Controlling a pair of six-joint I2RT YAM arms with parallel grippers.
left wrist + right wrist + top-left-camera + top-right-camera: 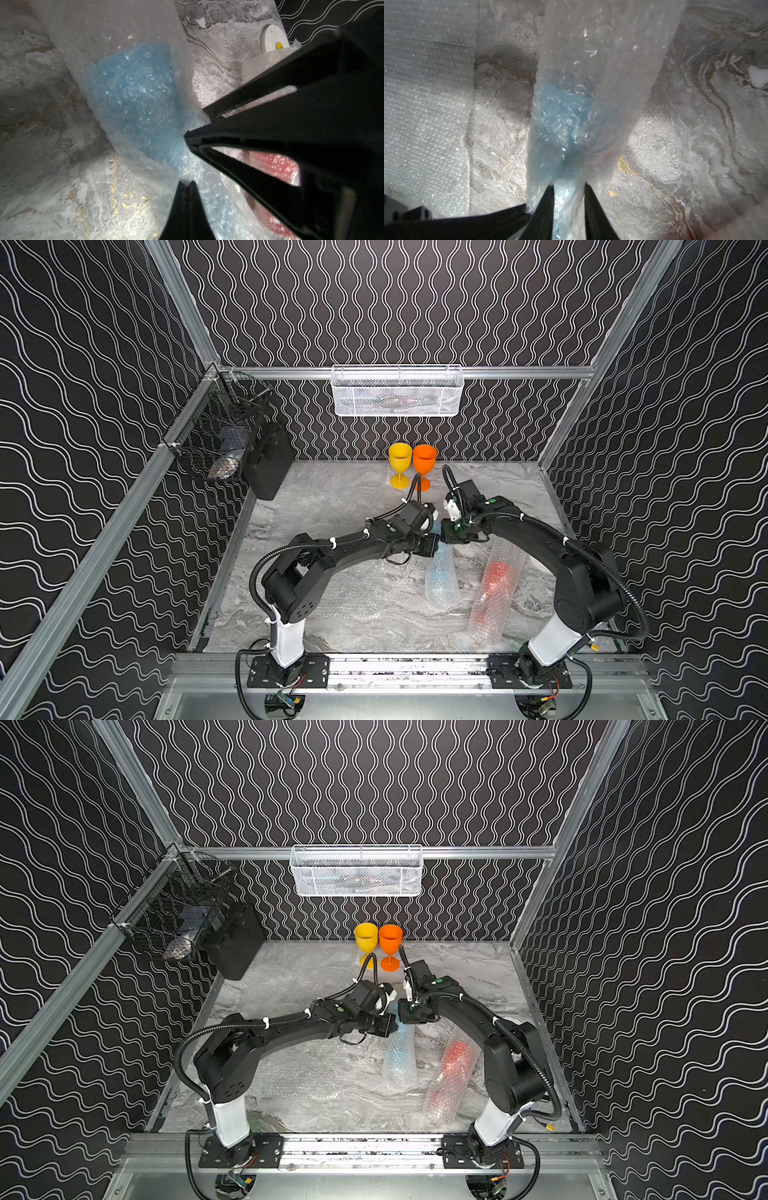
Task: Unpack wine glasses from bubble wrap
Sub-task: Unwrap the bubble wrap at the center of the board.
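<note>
Bubble wrap [441,578] in a long tube, with the light blue glass [133,97] showing through, reaches down to the middle of the surface [519,497] from its held upper end. The left gripper [186,184] is closed tight on this end, while the right gripper [569,188] has its jaws a little apart with the wrap running between them. Beside it the red glass [494,572] lies wrapped too, and the yellow glass [400,460] and orange glass [424,462] stand bare, side by side, at the back.
</note>
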